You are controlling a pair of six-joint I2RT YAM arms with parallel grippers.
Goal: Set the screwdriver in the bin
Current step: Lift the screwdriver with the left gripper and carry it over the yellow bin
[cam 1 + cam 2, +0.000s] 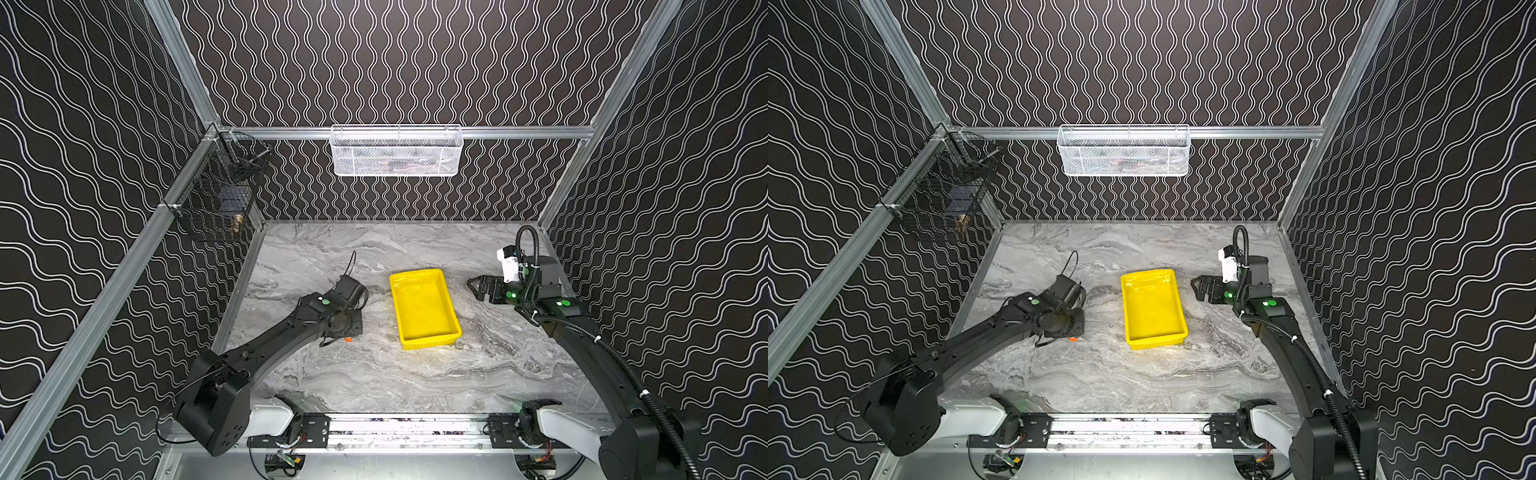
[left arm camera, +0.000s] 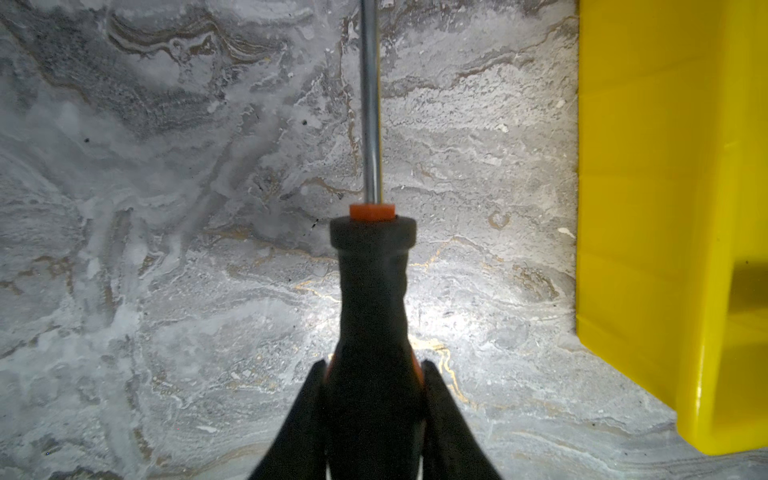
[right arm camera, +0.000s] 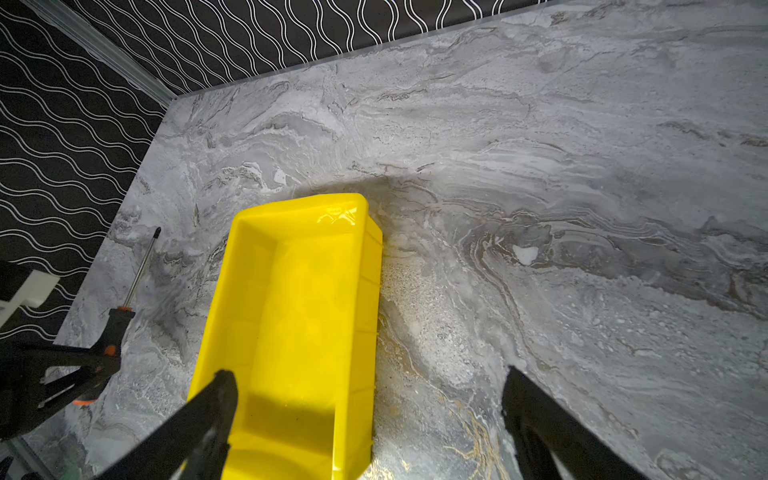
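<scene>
Clamping the black handle of a slim screwdriver (image 2: 374,291) with an orange collar and thin metal shaft, the left tool (image 2: 372,365) sits low at the grey marbled counter (image 1: 415,374), just left of the shallow yellow plastic bin (image 1: 428,311). Bare counter surrounds the bin. The right tool (image 1: 473,289) hovers, fingers spread apart, near its right rim.

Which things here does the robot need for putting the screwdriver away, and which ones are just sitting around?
Needed for the job:
- slim black-handled screwdriver with orange trim, clamped in the left end effector
- shallow bright yellow plastic bin, empty

Just sitting around:
- white mesh basket on the back rail
- black wire basket on the left rail
- right end effector, open, holding nothing
</scene>
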